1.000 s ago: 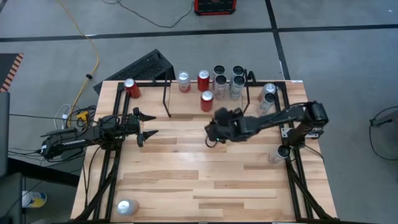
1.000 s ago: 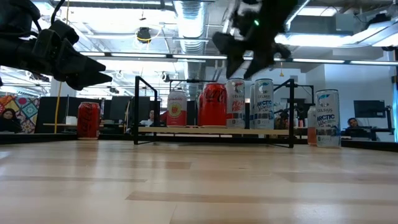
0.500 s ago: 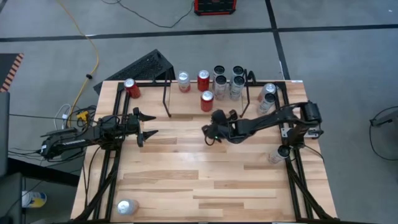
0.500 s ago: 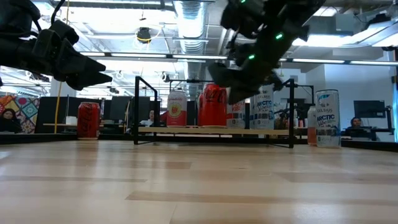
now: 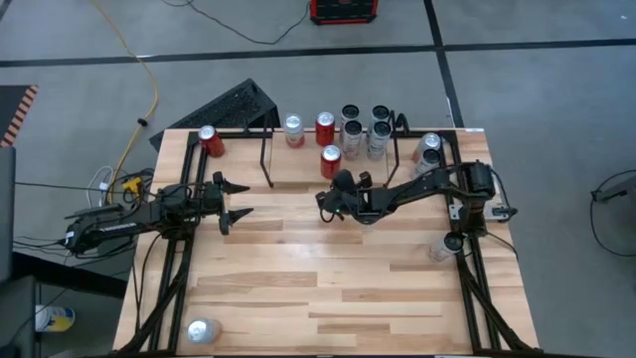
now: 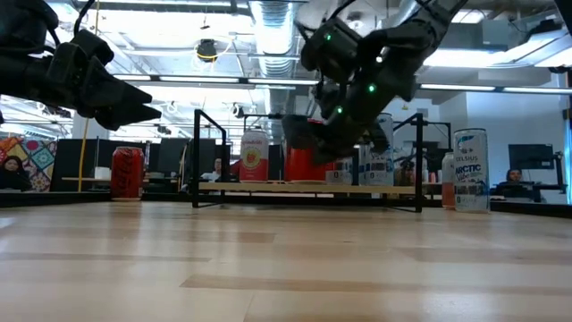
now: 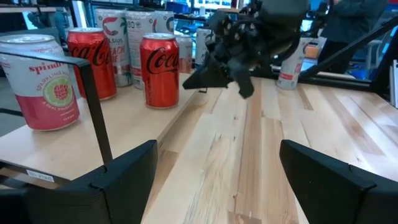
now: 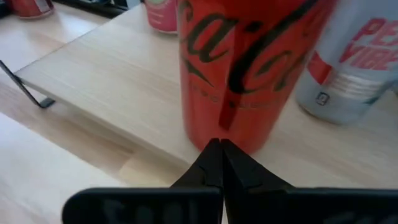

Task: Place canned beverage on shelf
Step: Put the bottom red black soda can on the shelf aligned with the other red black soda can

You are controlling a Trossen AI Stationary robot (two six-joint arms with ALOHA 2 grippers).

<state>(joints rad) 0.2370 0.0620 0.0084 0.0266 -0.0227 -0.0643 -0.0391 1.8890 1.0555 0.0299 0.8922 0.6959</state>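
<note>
My right gripper (image 5: 324, 202) has its two fingers (image 8: 219, 163) pressed fully together, and nothing is between them. In my right wrist view the closed tips meet in a thin point just in front of the red Coca-Cola can (image 8: 249, 68). I cannot tell if the tips touch the can or only stand very near to it.

This can (image 5: 331, 160) stands upright on the light wood board of the shelf (image 5: 298, 169), so its long axis is vertical and its top faces up. It is close to the front edge of the board, directly ahead of my closed tips. In the low view my right gripper (image 6: 299, 136) hangs before the shelf (image 6: 268, 188) and hides most of this can.

Behind the can, farther from my tips, a second red Coca-Cola can (image 5: 325, 127) and a pink Spindrift can (image 5: 293, 130) stand upright near the back of the board. To one side of the can a silver can with red letters (image 8: 354, 56) stands just beside it.

My left gripper (image 5: 237, 199) waits well apart from the shelf, with its fingers spread open and empty, pointing toward my right gripper (image 7: 214, 71).
</note>
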